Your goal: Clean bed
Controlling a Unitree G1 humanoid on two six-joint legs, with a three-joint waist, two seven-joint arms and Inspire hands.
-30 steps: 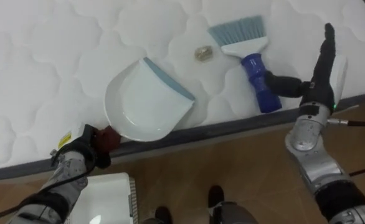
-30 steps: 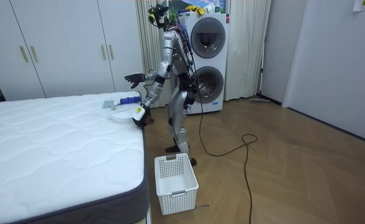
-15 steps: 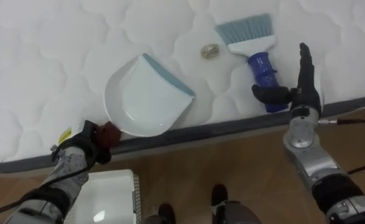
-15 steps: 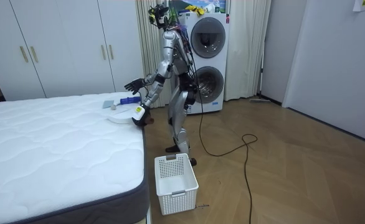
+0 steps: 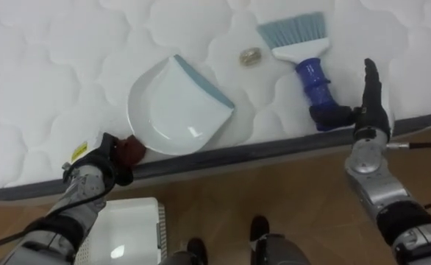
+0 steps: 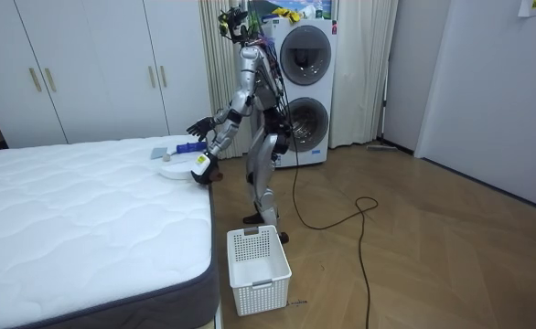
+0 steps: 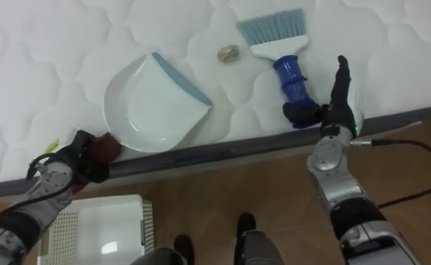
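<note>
At the bed (image 5: 39, 81) edge we see the left hand (image 5: 92, 175) curled round the reddish handle (image 5: 131, 149) of the white dustpan (image 5: 173, 107), which lies on the mattress. Rightward lie a small scrap (image 5: 250, 56) and the blue brush (image 5: 304, 51). The right hand (image 5: 368, 110) holds its fingers straight, thumb against the brush's end.

**BED SURFACE AND FLOOR: CONTENTS**

The white quilted mattress (image 5: 54, 88) carries three items near its dark-trimmed edge. Take 12 o'clock as pointing inward from that edge.

A white dustpan (image 5: 171, 110) lies flat, lip toward 2 o'clock. A small crumpled scrap (image 5: 250, 56) lies apart from it at 2 o'clock. A brush (image 5: 304, 51) lies at 3 o'clock of the scrap, bristles toward 12, blue handle toward 6.

A white basket (image 6: 259, 256) stands on the wooden floor (image 6: 414, 247) beside the bed.
</note>
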